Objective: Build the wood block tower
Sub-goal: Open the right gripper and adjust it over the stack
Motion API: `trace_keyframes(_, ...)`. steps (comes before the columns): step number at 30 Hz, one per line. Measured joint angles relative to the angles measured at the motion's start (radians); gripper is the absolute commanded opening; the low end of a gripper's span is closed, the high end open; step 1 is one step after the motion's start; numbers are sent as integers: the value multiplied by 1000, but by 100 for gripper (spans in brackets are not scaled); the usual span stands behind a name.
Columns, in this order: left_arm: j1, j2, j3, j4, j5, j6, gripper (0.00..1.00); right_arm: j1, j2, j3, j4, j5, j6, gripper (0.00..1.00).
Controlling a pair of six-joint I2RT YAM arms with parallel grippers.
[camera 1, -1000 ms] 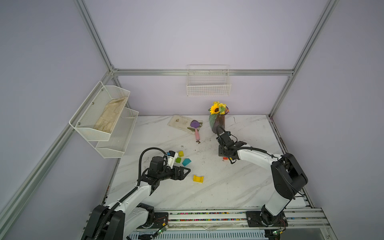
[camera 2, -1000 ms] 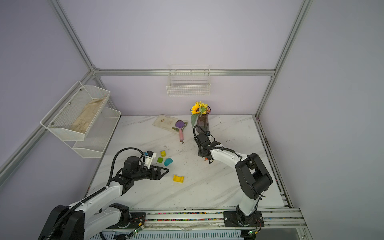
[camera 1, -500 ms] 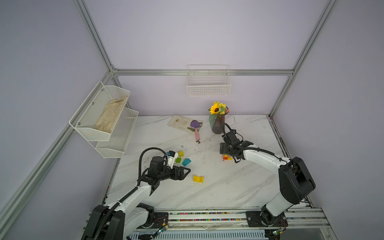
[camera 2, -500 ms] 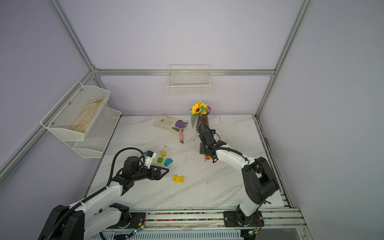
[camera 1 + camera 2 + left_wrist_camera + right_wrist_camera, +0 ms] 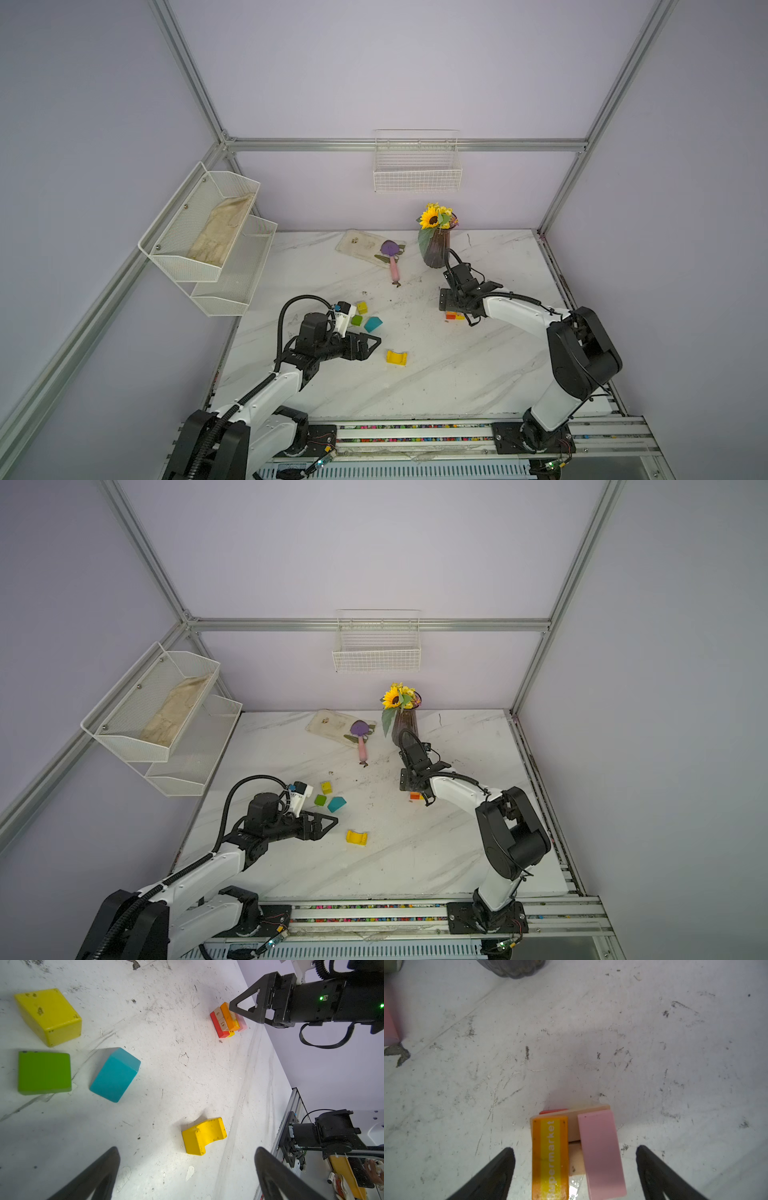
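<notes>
The tower (image 5: 454, 316) (image 5: 415, 796) is a low stack right of centre: a red base, tan bars (image 5: 220, 1019), then an orange "Supermarket" block (image 5: 550, 1157) and a pink block (image 5: 601, 1153) side by side on top. My right gripper (image 5: 575, 1149) (image 5: 452, 308) hangs open just above it, fingers either side and touching nothing. At the left lie loose wood blocks: a yellow cube (image 5: 362, 307) (image 5: 48, 1016), a green one (image 5: 356, 320) (image 5: 44, 1072), a teal one (image 5: 372, 323) (image 5: 115, 1074) and a yellow arch (image 5: 396, 358) (image 5: 203, 1135). My left gripper (image 5: 374, 344) (image 5: 187, 1151) is open and empty, short of the arch.
A dark vase with a sunflower (image 5: 434, 249) stands just behind the tower. A pink-handled purple scoop (image 5: 392, 259) lies on a clear tray (image 5: 357, 245) at the back. A white wire shelf (image 5: 208, 241) hangs at the left wall, a wire basket (image 5: 417, 166) on the back wall.
My right gripper's jaws have spread wide over the stack, and that arm's hand has moved slightly to the right. The left arm and the loose blocks have not moved.
</notes>
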Motion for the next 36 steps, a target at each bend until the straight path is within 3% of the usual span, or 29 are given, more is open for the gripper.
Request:
trace_keyframes(24, -1, 0, 0, 0, 0, 0, 100, -8, 36, -2, 5, -16, -2, 72)
trace_keyframes(36, -1, 0, 0, 0, 0, 0, 100, -8, 38, -2, 5, -15, -5, 66)
